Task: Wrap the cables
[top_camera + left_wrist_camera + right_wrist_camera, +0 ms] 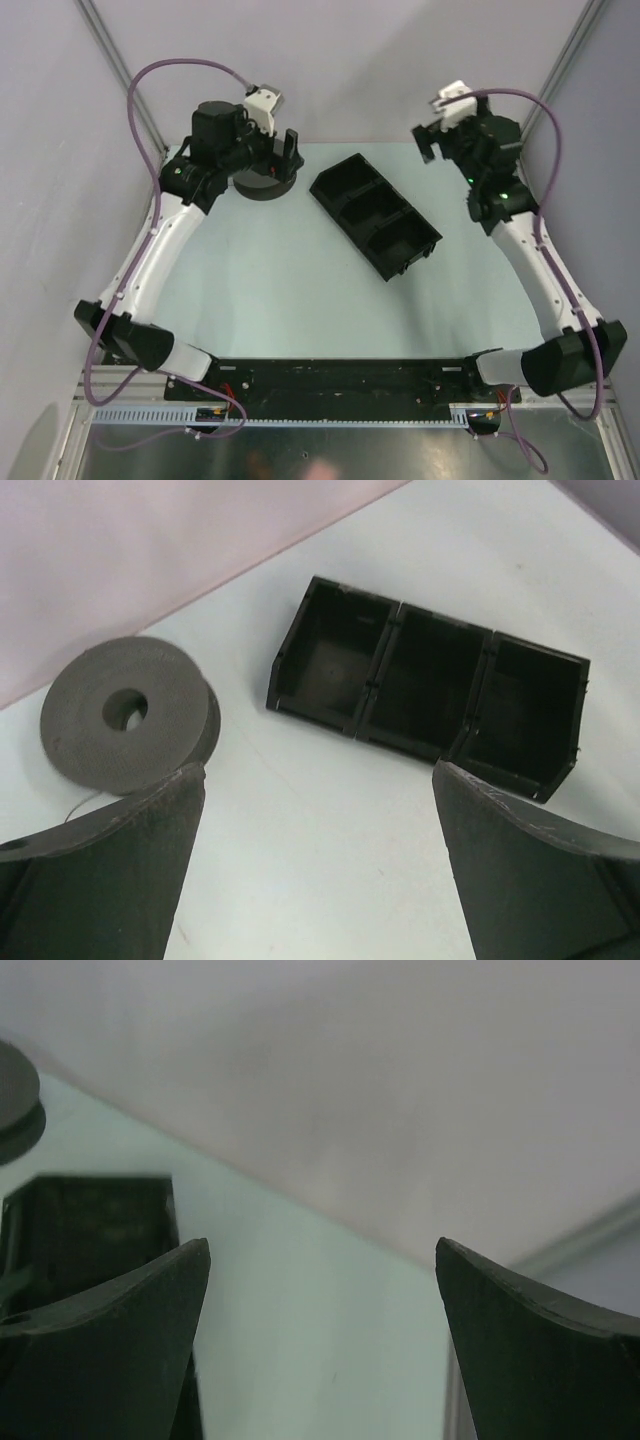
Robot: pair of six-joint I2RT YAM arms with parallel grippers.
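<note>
At lower left of the left wrist view, a hair-thin dark cable [82, 805] shows just beside the dark grey round flanged spool [125, 715] on the bench [300, 860]. My left gripper [320, 770] and right gripper [320, 1245] stand spread, empty. I judge the cable limp, light, snag-prone; I'd pinch near the spool.

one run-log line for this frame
left pincer: open, empty, high above table | right pincer: open, empty | three-bin tray: mid-table
</note>
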